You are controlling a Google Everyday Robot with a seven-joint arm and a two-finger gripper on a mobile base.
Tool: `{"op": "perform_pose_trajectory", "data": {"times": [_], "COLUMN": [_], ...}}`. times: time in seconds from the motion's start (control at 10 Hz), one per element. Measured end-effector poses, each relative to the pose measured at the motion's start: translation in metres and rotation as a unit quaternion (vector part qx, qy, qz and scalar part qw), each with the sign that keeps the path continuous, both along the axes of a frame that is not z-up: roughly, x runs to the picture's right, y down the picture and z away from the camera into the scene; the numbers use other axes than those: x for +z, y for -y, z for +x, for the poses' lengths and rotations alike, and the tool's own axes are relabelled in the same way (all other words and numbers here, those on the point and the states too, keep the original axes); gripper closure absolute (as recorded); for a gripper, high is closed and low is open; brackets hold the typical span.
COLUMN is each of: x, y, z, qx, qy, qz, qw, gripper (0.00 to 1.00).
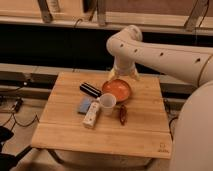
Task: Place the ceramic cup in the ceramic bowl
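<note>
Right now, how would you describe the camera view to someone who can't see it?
A large white robot arm hangs its open gripper high above the far rim of an orange bowl on a wooden table. A white cup stands upright beside the bowl's near edge, not in it.

You have one view only. It looks down at an angle from above the near edge of the tabletop (pixel 100 135), facing the rails (pixel 75 22) behind, and stands far enough back to hold the whole top. The arm (pixel 165 52) enters from the right edge, close to the lens. Its gripper (pixel 123 76), jaws apart, hangs over the far rim of the ceramic bowl (pixel 117 91).
</note>
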State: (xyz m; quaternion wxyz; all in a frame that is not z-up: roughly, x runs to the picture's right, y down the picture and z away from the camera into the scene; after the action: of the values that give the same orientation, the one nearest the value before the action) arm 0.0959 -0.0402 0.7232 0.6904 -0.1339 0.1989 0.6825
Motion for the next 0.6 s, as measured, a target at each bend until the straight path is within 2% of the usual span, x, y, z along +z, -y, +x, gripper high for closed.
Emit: {"op": "perform_pose_trajectory", "data": {"times": [0.1, 0.3, 0.6], "x": [0.006, 0.028, 0.060], "y": [-0.012, -0.055, -0.089], "z": [-0.002, -0.017, -0.024], "qx": [0.000, -0.002, -0.015], "qy": [0.008, 0.026, 0.017], "qz": [-0.014, -0.066, -0.117], "qw": [0.9999, 0.9975, 0.9929], "gripper": [0.20, 0.20, 0.20]}}
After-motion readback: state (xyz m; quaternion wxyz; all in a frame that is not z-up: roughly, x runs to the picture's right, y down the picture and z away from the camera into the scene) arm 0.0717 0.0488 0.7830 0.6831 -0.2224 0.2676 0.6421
